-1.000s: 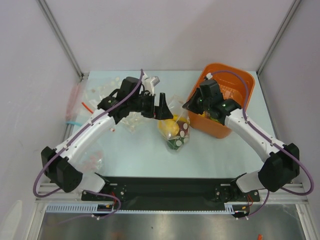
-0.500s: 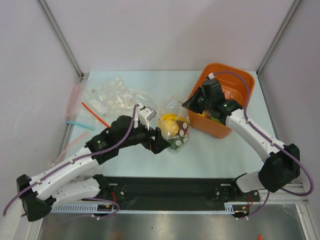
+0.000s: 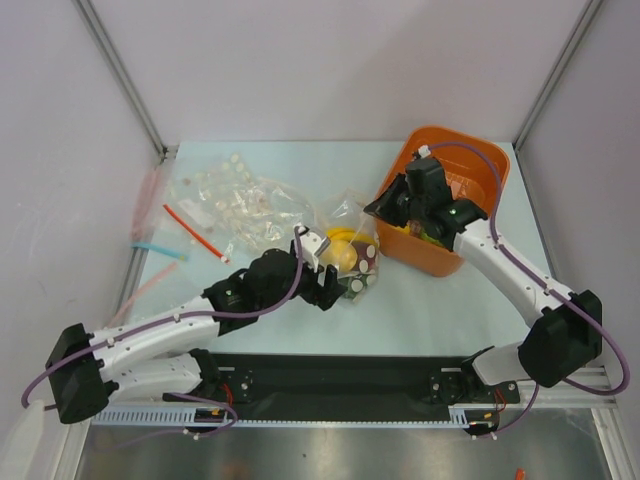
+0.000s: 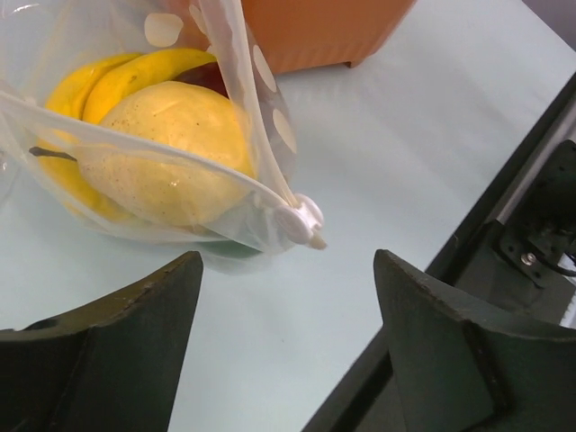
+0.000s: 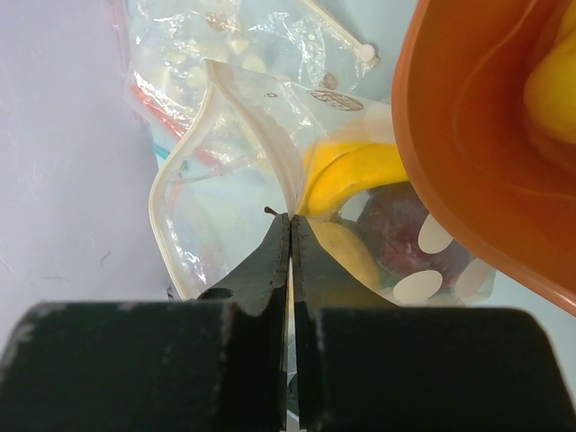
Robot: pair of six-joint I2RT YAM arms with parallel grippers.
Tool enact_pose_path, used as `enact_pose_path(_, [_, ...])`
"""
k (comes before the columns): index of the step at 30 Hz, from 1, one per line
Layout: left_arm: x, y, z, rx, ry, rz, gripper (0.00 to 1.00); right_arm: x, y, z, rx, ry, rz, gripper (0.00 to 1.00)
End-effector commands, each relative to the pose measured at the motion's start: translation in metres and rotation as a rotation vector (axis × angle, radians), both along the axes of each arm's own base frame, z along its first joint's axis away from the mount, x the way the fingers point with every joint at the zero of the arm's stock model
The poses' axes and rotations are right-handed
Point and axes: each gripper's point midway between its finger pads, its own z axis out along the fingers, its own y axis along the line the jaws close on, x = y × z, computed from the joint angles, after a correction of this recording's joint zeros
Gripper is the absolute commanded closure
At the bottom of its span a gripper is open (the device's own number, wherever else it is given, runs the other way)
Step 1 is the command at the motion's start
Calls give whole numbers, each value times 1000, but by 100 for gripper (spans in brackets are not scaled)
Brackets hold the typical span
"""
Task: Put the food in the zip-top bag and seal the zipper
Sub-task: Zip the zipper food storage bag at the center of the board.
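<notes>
The zip-top bag (image 3: pixel 352 255) lies in the middle of the table beside the orange basket (image 3: pixel 487 160), and through its dotted plastic show a lemon (image 4: pixel 171 148), a banana (image 4: pixel 135 72) and a dark red apple (image 5: pixel 396 225). Its zipper (image 4: pixel 135 144) runs across the mouth to a white end piece (image 4: pixel 301 220). My right gripper (image 5: pixel 290 216) is shut on the bag's mouth edge, holding it up. My left gripper (image 4: pixel 288 261) stands open, well above the table just in front of the white end piece, touching nothing. More yellow food (image 5: pixel 553 90) sits in the basket.
A heap of plain clear bags (image 3: pixel 235 195) with red (image 3: pixel 190 225) and blue strips (image 3: pixel 150 247) lies at the back left. The black base rail (image 3: pixel 340 375) runs along the near edge. The basket wall (image 4: pixel 306 36) rises just right of the bag.
My left arm has shifted toward the near end of the bag's left side and dropped a little. Its jaws have narrowed a little. The right gripper has kept its hold.
</notes>
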Motion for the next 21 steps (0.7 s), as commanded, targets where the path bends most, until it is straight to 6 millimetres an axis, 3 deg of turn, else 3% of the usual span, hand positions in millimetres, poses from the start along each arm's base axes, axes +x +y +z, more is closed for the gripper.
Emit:
enact_pose_path(1, [17, -9, 19, -80, -122, 26, 20, 1, -2, 26, 50, -69, -11, 100])
enact_pose_path(5, [25, -13, 14, -79, -129, 56, 30, -2, -3, 28, 52, -75, -11, 100])
enact_pose_path(9, [24, -21, 23, -153, -153, 31, 36, -4, -5, 24, 53, -71, -18, 100])
enact_pose_path(12, [20, -28, 22, -163, -154, -12, 50, -6, -6, 22, 56, -68, -22, 100])
enact_pose_path(13, [20, -30, 22, -162, -156, -21, 63, -7, -7, 23, 56, -72, -21, 100])
enact_pose_path(16, [16, -31, 22, -150, -184, -61, 85, -7, -9, 25, 56, -77, -30, 100])
enact_pose_path(19, [17, -23, 25, -135, -225, -51, 99, -6, -9, 27, 59, -79, -32, 100])
enact_pose_path(21, [19, -14, 26, -125, -239, -35, 100, -8, -7, 29, 55, -89, -8, 100])
